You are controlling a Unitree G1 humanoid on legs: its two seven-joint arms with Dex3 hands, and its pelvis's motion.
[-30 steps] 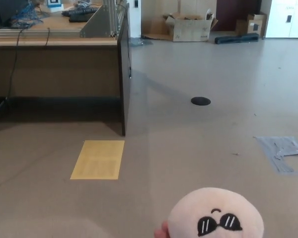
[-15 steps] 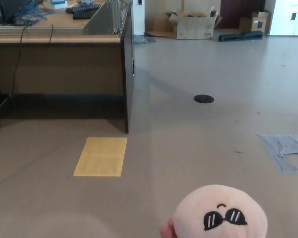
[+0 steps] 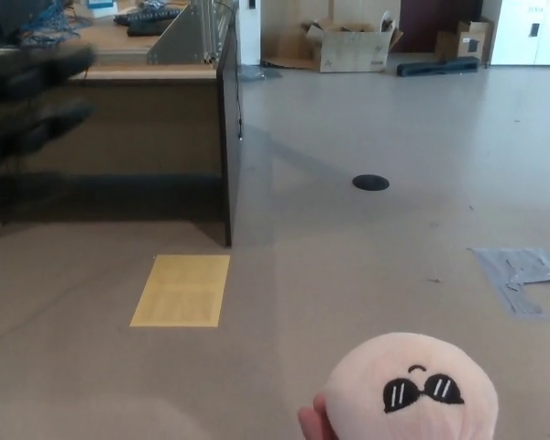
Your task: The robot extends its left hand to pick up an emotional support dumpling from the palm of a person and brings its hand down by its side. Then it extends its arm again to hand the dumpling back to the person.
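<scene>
Change vs earlier: left hand [image 3: 32,96] now in pic at upper left, blurred dark shape; wasn't visible before. Dumpling [image 3: 412,390] sits a bit higher and further right in frame.
Head view – left hand: black, heavy blur, two thick fingers [image 3: 50,62] seen as dark bars w/ a gap between, nothing in them; apart from dumpling, well across the frame.
Head view – right hand: not seen.
Head view – dumpling: pale pink round plush, black sunglasses face, bottom edge of pic, right of centre; rests on a person's hand [image 3: 312,423], only fingertips showing at its lower left.
Head view – surroundings: wooden desk [image 3: 119,119] upper left, yellow floor patch [image 3: 181,291], black round floor disc [image 3: 370,182], grey tape patch [image 3: 522,280] at right, cardboard box [image 3: 348,46] far back.
</scene>
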